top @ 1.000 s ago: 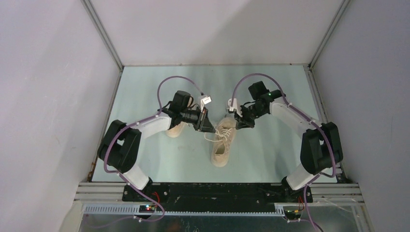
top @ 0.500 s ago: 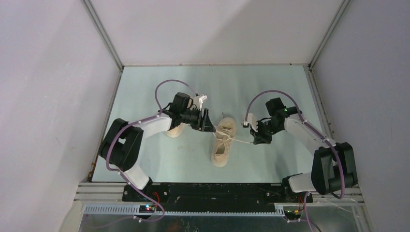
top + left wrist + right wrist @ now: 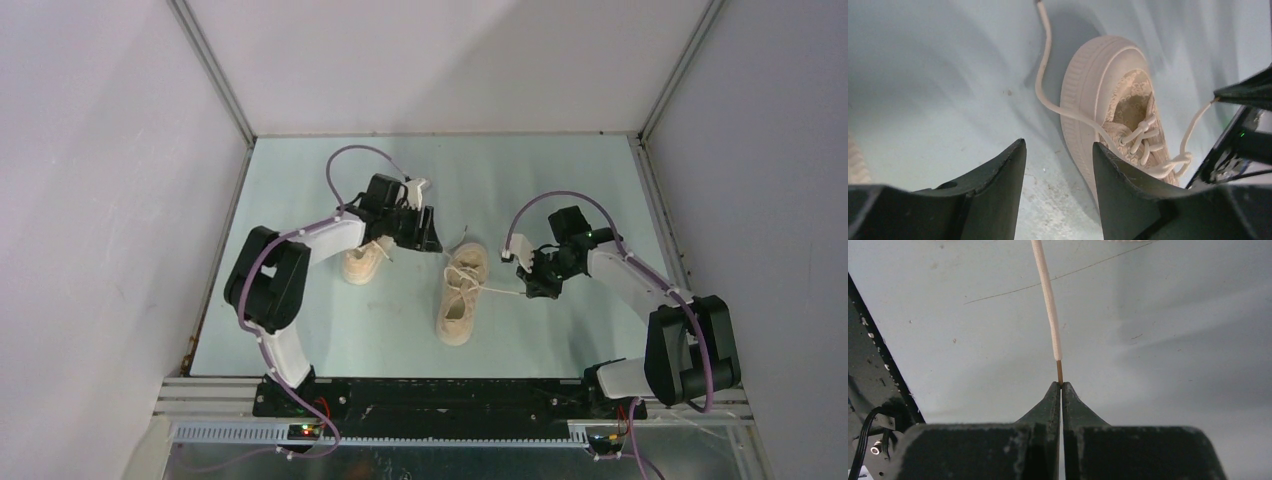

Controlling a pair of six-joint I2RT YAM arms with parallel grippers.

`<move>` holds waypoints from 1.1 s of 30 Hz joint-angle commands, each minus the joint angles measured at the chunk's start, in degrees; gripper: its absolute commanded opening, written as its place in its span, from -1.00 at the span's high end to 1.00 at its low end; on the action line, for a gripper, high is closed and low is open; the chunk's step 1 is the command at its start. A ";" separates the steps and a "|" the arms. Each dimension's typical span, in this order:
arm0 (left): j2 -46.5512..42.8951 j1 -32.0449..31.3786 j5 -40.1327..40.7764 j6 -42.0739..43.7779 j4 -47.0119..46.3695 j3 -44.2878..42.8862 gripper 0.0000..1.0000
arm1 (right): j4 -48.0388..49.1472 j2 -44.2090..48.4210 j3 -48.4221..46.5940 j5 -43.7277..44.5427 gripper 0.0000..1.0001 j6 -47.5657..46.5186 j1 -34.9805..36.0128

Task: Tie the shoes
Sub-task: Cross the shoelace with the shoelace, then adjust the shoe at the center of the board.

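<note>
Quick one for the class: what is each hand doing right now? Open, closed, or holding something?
Left hand: open, holding nothing.
Right hand: closed on the tip of a lace.

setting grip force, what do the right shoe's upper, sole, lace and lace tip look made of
Shoe upper: woven fabric, matte, faint printed pattern. Sole: probably rubber, smooth cream, finely ribbed edge. Lace: braided textile, matte. Lace tip: thin brownish sleeve, perhaps plastic; too small to tell.

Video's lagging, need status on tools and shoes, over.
Left tool open, empty. Right tool shut on off-white lace of middle cream fabric sneaker, lace slightly slack. Nothing obstructing.
</note>
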State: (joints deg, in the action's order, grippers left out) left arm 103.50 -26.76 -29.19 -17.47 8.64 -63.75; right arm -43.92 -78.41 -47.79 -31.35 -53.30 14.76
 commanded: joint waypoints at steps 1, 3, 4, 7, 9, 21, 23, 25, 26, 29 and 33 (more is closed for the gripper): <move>-4.96 1.46 -6.54 25.84 4.34 -2.83 -0.14 | 2.88 -0.12 0.41 2.14 1.00 1.74 0.00; -5.26 1.07 -8.02 37.48 10.21 -5.30 -0.13 | 3.23 -1.01 0.42 2.73 1.00 1.71 -0.09; -4.94 0.85 -8.46 44.27 13.95 -5.93 -0.12 | 3.51 -1.32 0.42 2.80 1.00 1.75 -0.17; -3.59 -0.17 -8.73 53.91 19.21 -8.44 -0.10 | 4.35 -1.47 0.41 2.33 1.00 2.41 -0.19; -2.19 -1.36 -8.74 58.99 21.35 -9.42 -0.10 | 4.71 -1.35 0.42 1.91 1.00 2.94 -0.15; 3.12 -9.83 -3.04 75.95 22.40 -12.19 -0.07 | 4.94 -1.15 0.42 1.61 1.00 3.39 -0.13; 3.45 -10.30 -4.19 76.05 21.08 -12.42 -0.05 | 4.90 -1.13 0.42 1.44 1.00 3.64 -0.21; 3.61 -10.68 -5.76 75.83 20.39 -12.91 -0.01 | 4.90 -1.12 0.42 1.16 1.00 3.86 -0.19; 3.63 -10.97 -6.35 75.46 19.42 -12.99 0.02 | 4.96 -1.24 0.42 1.05 1.00 4.00 -0.22; 3.52 -11.78 -6.71 74.94 17.76 -12.76 0.23 | 5.13 -1.33 0.42 0.91 1.00 4.27 -0.22; 3.50 -11.99 -5.79 74.46 17.92 -13.05 0.81 | 4.93 -1.18 0.42 1.96 1.00 3.99 -0.38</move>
State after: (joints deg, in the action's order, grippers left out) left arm 107.37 -37.89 -33.67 56.10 29.69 -74.41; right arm -40.05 -79.83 -47.48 -29.56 -49.87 14.74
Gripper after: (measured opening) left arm 0.210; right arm 0.007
